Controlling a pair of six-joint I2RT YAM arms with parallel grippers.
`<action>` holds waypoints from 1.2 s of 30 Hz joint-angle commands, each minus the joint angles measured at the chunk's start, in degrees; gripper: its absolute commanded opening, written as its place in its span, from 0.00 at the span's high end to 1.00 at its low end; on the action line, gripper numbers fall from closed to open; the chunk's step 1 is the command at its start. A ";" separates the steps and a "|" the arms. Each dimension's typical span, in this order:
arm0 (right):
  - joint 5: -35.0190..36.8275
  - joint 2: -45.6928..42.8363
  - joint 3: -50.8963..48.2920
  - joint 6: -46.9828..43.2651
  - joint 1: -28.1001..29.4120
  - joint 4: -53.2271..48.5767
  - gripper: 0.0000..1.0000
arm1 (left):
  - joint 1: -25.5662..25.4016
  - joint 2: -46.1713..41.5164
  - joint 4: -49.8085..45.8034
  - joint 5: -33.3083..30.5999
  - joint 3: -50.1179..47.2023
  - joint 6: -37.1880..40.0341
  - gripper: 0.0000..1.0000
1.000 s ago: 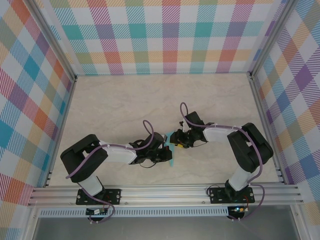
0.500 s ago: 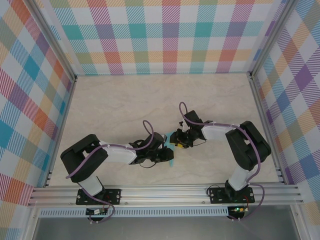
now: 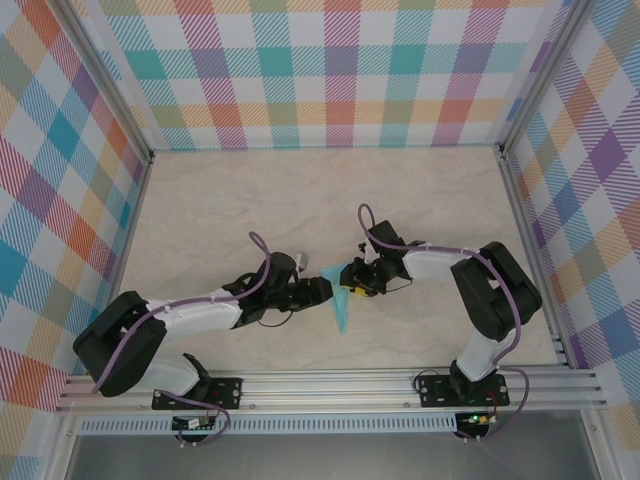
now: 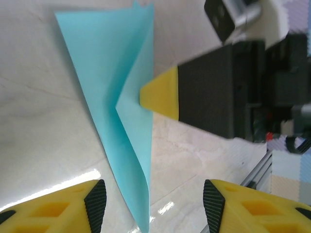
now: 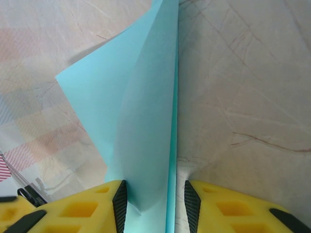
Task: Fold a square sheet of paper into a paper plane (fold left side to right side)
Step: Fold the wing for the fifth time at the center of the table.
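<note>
Sheet (image 3: 340, 302) lies folded on worktop (image 3: 250, 200); we note left tool (image 4: 154, 194) open, right tool (image 5: 155, 194) straddling it, grip unclear.

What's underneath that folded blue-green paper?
Only the marbled table shows around the paper, right up to its edges. The patch directly beneath the paper, and the space between its two loosely folded flaps, is covered, so anything there cannot be seen.
</note>
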 commanded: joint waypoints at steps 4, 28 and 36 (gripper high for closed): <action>1.16 2.02 0.12 -0.31 0.36 -2.15 0.61 | 4.96 5.27 2.64 8.13 2.45 -0.59 0.57; 1.33 2.04 0.62 -1.10 0.37 -3.26 0.61 | 4.93 19.99 12.66 11.92 6.50 -4.03 0.73; 1.25 2.01 0.71 -1.29 0.39 -3.45 0.61 | 4.92 22.37 15.72 13.24 6.35 -5.20 0.74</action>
